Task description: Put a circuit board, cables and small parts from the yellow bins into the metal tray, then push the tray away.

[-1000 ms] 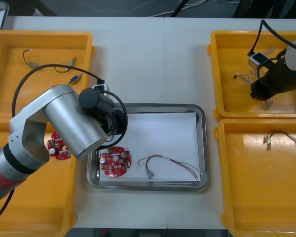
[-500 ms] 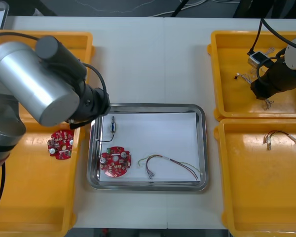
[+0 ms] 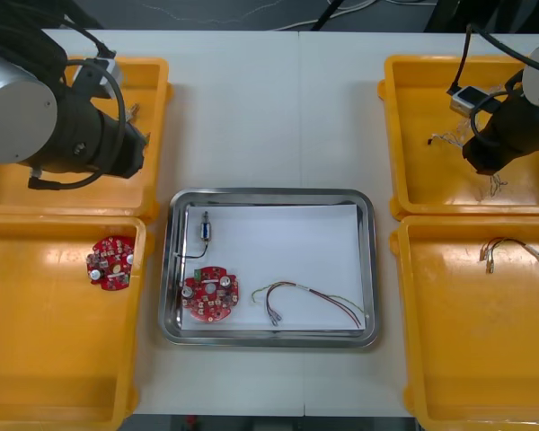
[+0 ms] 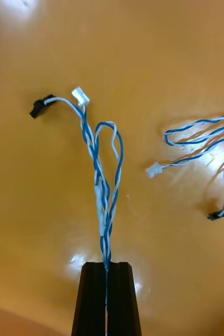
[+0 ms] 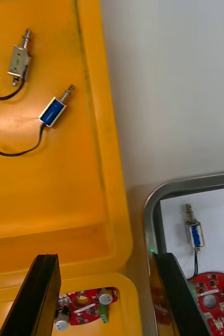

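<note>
The left end effector (image 5: 104,257) is withdrawn from above the metal tray (image 3: 269,192) to the far left yellow bin (image 3: 9,193). A small blue metal part (image 3: 205,230) is now uncovered in the tray.

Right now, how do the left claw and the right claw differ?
The left claw is open and holds nothing; the right claw is shut on a twisted blue and white cable. The left claw is over the far left yellow bin; the right claw is over the far right yellow bin. Both are over far bins, not over the metal tray.
</note>
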### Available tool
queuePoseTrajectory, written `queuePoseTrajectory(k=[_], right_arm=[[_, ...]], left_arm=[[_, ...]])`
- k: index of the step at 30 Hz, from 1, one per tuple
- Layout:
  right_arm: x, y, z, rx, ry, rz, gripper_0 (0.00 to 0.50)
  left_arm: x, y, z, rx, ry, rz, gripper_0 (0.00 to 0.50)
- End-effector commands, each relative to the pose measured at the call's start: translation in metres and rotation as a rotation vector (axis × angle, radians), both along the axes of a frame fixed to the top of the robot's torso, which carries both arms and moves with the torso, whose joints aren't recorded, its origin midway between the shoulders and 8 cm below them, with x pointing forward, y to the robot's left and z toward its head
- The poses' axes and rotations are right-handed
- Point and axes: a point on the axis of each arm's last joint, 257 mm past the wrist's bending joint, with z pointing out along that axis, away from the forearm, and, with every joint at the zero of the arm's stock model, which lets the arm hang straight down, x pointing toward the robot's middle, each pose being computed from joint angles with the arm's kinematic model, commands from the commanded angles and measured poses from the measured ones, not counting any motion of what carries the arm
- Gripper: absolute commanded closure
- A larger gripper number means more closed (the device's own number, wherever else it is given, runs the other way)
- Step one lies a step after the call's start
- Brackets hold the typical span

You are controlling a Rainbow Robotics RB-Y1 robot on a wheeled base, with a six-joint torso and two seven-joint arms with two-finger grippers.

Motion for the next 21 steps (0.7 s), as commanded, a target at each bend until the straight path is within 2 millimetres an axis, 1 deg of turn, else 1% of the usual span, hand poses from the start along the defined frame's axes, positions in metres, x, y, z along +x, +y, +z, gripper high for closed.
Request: queuePoseTrajectory(k=[1, 2, 3, 5, 6, 8, 12, 15, 17, 18, 21], right_arm=[[0.007, -0.009, 0.071, 0.004, -0.093, 0.023, 0.5], [0.004, -0.009, 0.078, 0.009, -0.094, 0.028, 0.5], [0.002, -0.009, 0.08, 0.009, -0.092, 0.028, 0.5], [-0.006, -0.007, 0.093, 0.02, -0.09, 0.033, 0.5], [-0.008, -0.007, 0.096, 0.024, -0.09, 0.035, 0.5], [-0.018, -0.004, 0.109, 0.029, -0.085, 0.044, 0.5], [-0.034, 0.003, 0.125, 0.011, -0.073, 0.077, 0.5], [-0.052, 0.012, 0.139, -0.025, -0.056, 0.117, 0.5], [-0.06, 0.017, 0.144, -0.037, -0.05, 0.138, 0.5], [-0.06, 0.019, 0.147, -0.041, -0.059, 0.147, 0.5], [-0.065, 0.041, 0.155, -0.026, -0.094, 0.217, 0.5]], left_arm=[[0.02, 0.012, 0.028, -0.023, -0.065, 0.006, 0.0], [0.023, 0.017, 0.027, -0.018, -0.066, -0.001, 0.0], [0.025, 0.019, 0.028, -0.016, -0.067, -0.005, 0.0], [0.03, 0.027, 0.025, -0.004, -0.063, -0.018, 0.0], [0.031, 0.03, 0.026, 0.001, -0.065, -0.02, 0.0], [0.033, 0.038, 0.024, 0.025, -0.06, -0.027, 0.0], [0.039, 0.047, 0.02, 0.076, -0.059, -0.063, 0.0], [0.046, 0.054, 0.017, 0.111, -0.06, -0.096, 0.0], [0.049, 0.056, 0.018, 0.122, -0.069, -0.11, 0.0], [0.05, 0.057, 0.018, 0.126, -0.072, -0.112, 0.0], [0.056, 0.059, 0.017, 0.147, -0.085, -0.136, 0.0]])
